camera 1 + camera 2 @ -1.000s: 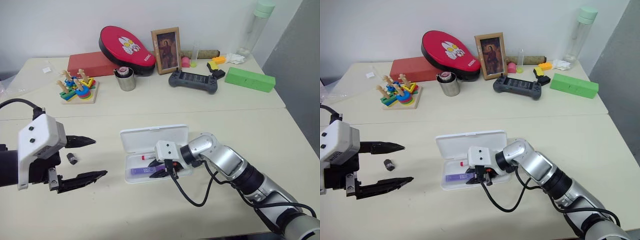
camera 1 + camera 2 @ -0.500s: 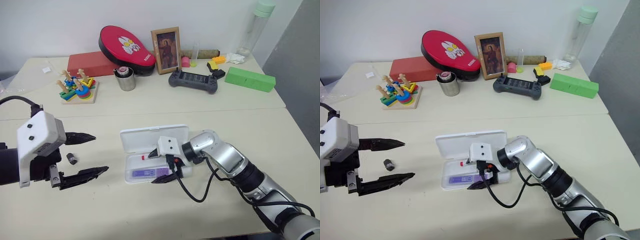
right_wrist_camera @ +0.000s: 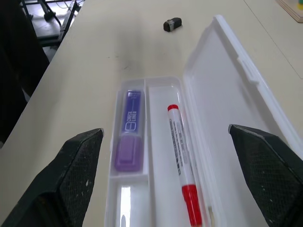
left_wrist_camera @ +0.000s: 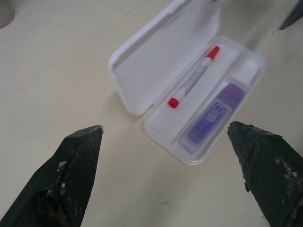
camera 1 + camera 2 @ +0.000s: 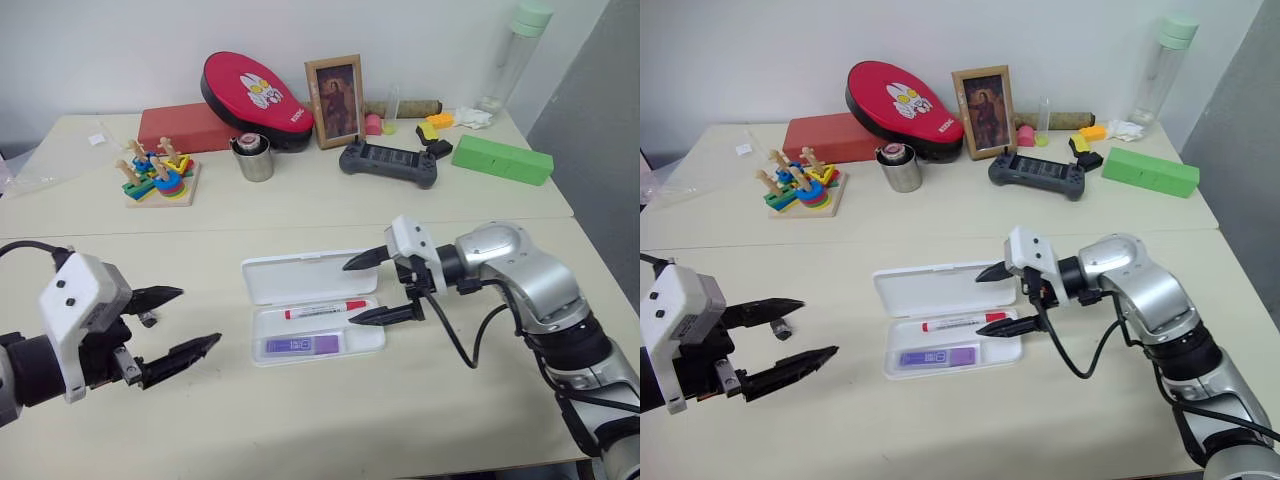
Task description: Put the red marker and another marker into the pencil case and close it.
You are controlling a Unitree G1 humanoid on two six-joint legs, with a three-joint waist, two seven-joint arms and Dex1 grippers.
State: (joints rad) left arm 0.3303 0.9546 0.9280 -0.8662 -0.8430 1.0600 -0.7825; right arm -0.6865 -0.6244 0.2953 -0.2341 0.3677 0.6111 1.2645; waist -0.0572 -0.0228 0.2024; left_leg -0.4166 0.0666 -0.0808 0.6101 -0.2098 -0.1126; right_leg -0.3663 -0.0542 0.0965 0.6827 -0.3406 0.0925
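Observation:
The white pencil case [image 5: 300, 276] lies open in the middle of the near table, its lid folded back flat. In its tray, the red marker [image 5: 325, 311] lies in the far slot and the purple marker [image 5: 297, 345] in the near slot; both also show in the wrist views, red marker [image 3: 182, 158] and purple marker [image 4: 212, 116]. My right gripper [image 5: 348, 294] hangs open and empty just above the case's right end, pointing left. My left gripper [image 5: 200, 316] is open and empty, well to the left of the case.
A small black piece [image 5: 148, 320] lies on the table beside my left gripper. The far table holds a stacking toy [image 5: 158, 178], metal cup [image 5: 254, 157], photo frame [image 5: 334, 87], game controller [image 5: 388, 162], green box [image 5: 502, 158] and bottle [image 5: 510, 50].
My right gripper let go of the purple marker in the tray, opened wide, and lifted up and to the right out of the case. My left gripper sank slightly.

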